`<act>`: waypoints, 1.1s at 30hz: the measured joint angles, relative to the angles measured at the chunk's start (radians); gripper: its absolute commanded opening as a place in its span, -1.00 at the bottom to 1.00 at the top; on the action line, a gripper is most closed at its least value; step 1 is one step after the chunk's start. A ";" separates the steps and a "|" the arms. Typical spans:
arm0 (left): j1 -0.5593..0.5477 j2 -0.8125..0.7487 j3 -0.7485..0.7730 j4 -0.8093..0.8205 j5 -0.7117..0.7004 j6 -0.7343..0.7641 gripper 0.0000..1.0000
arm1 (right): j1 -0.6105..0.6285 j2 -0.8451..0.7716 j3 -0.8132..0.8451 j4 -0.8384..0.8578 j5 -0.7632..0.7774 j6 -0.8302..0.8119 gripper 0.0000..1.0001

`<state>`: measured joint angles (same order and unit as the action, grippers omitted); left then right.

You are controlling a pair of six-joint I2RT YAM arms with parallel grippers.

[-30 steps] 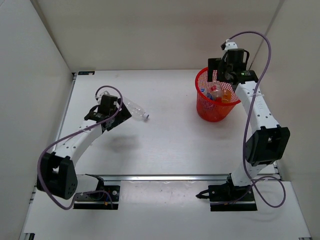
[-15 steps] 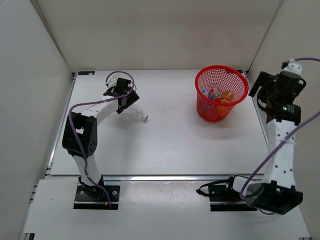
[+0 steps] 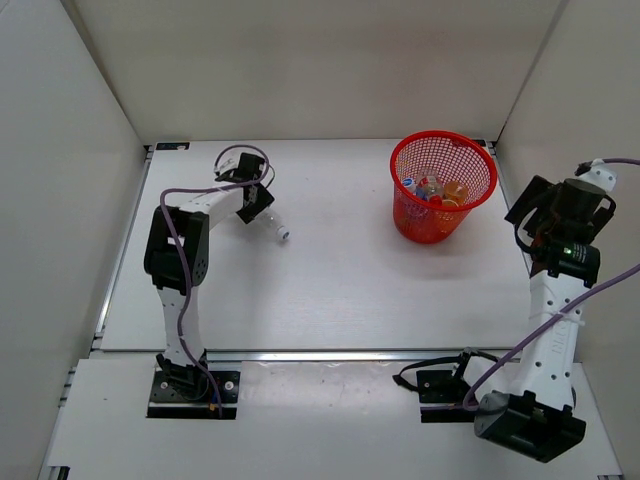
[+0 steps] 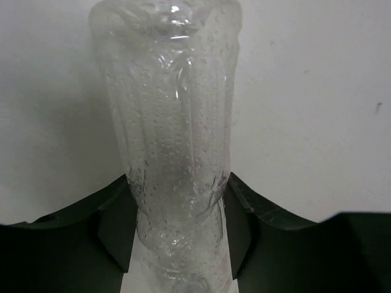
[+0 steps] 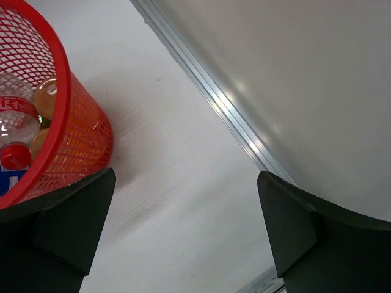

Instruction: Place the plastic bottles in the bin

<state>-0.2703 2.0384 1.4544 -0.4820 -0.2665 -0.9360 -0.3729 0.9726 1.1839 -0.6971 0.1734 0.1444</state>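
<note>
A plain clear plastic bottle [image 3: 270, 224] lies on the white table at the back left, its cap pointing right and towards me. My left gripper [image 3: 250, 197] is shut on it. In the left wrist view both black fingers press the sides of the dimpled clear bottle [image 4: 171, 91] at the left gripper [image 4: 178, 183]. The red mesh bin [image 3: 443, 136] stands at the back right and holds several bottles, among them a red-labelled one [image 3: 431, 187] and an orange one [image 3: 456, 190]. My right gripper [image 3: 537, 207] hangs open to the right of the bin [image 5: 73, 140] with nothing between its fingers [image 5: 183, 220].
White walls enclose the table on three sides. An aluminium rail [image 5: 244, 137] runs along the table's right edge, close to the right gripper. Another rail [image 3: 330, 355] crosses the front, ahead of both arm bases.
The left gripper has shut on the clear bottle and the left arm has reached further out. The right arm has swung from above the bin to its right side.
</note>
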 measured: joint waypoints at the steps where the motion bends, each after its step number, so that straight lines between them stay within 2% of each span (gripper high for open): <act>1: -0.003 0.016 0.033 -0.005 0.005 0.002 0.08 | -0.002 -0.010 -0.010 0.000 0.007 0.009 0.98; 3: -0.013 0.032 0.079 -0.009 0.008 0.016 -0.10 | -0.002 -0.031 -0.026 -0.001 0.032 0.023 1.00; 7: -0.057 0.023 0.110 -0.007 0.031 0.055 -0.05 | 0.003 -0.083 -0.090 -0.001 0.084 0.079 0.98; 10: -0.132 0.019 0.184 -0.011 0.039 0.128 -0.05 | 0.008 -0.145 -0.192 0.009 0.061 0.127 0.98; 15: -0.330 0.012 0.431 0.074 0.042 0.233 0.06 | 0.073 -0.209 -0.306 0.000 0.010 0.178 0.98; 17: -0.404 0.017 0.555 0.121 0.042 0.259 0.27 | 0.114 -0.223 -0.320 0.001 -0.003 0.184 0.98; 20: -0.492 0.028 0.716 0.248 0.042 0.270 0.18 | 0.152 -0.251 -0.326 0.004 -0.017 0.190 0.98; 25: -0.539 0.149 0.954 0.428 0.008 0.261 0.14 | 0.195 -0.285 -0.332 0.004 -0.026 0.197 0.99; 28: -0.556 0.235 0.991 0.506 -0.035 0.261 0.19 | 0.201 -0.304 -0.347 0.007 -0.043 0.207 0.98; 31: -0.579 0.331 0.997 0.543 -0.077 0.266 0.14 | 0.202 -0.315 -0.354 -0.003 -0.068 0.220 0.98; 32: -0.590 0.372 1.012 0.545 -0.090 0.266 0.22 | 0.204 -0.319 -0.354 -0.005 -0.073 0.223 0.98; 33: -0.599 0.409 1.029 0.543 -0.095 0.267 0.50 | 0.206 -0.321 -0.354 -0.006 -0.077 0.223 0.99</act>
<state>-0.8696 2.4470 2.4832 0.0608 -0.3611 -0.6693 -0.1665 0.6518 0.8303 -0.7033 0.0959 0.3676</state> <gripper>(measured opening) 0.638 0.992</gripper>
